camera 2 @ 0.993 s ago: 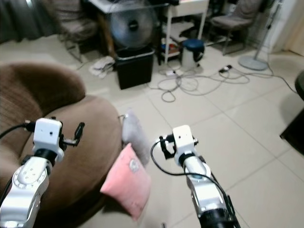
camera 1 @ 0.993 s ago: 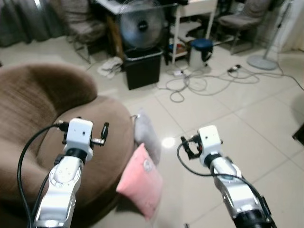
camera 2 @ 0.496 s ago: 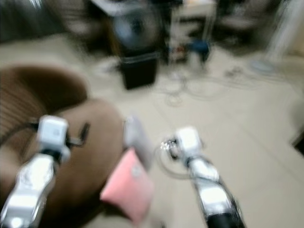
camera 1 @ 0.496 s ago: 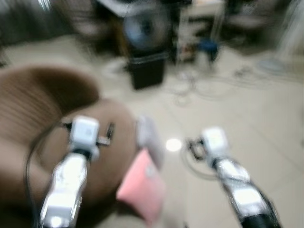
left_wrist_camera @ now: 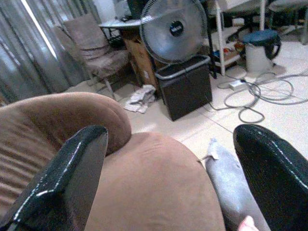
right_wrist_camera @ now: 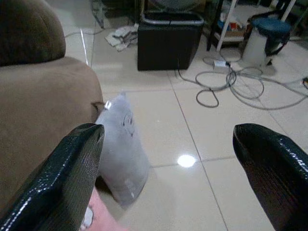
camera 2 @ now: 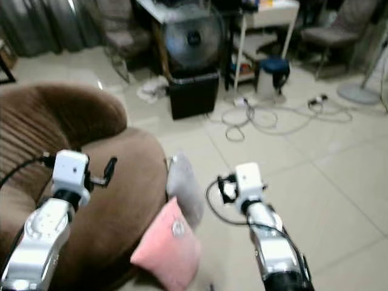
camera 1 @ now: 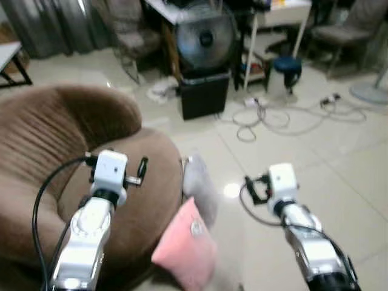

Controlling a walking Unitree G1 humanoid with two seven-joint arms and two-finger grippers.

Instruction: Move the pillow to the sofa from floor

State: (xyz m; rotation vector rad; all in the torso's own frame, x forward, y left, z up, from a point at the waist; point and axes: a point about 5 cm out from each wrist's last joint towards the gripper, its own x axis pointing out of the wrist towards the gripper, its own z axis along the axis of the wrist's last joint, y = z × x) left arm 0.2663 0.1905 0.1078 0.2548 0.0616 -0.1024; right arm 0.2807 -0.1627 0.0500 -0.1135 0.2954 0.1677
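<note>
Two pillows are leaning against the sofa (camera 1: 54, 145) from the floor: pink pillow (camera 1: 185, 251) nearest, grey pillow (camera 1: 200, 185) behind. The left gripper (left_wrist_camera: 168, 178), fingers apart, is hovering over the sofa; the right gripper (right_wrist_camera: 168, 173), fingers apart, beside it. Both pillows look soft and light; pinching an upper corner should serve.

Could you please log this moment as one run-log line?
left pincer: open, over sofa | right pincer: open | pink pillow, grey pillow: on floor

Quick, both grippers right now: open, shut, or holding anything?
Left gripper: open, empty, raised over the brown sofa.
Right gripper: open, empty, above the floor beside the grey pillow and pink pillow.
</note>
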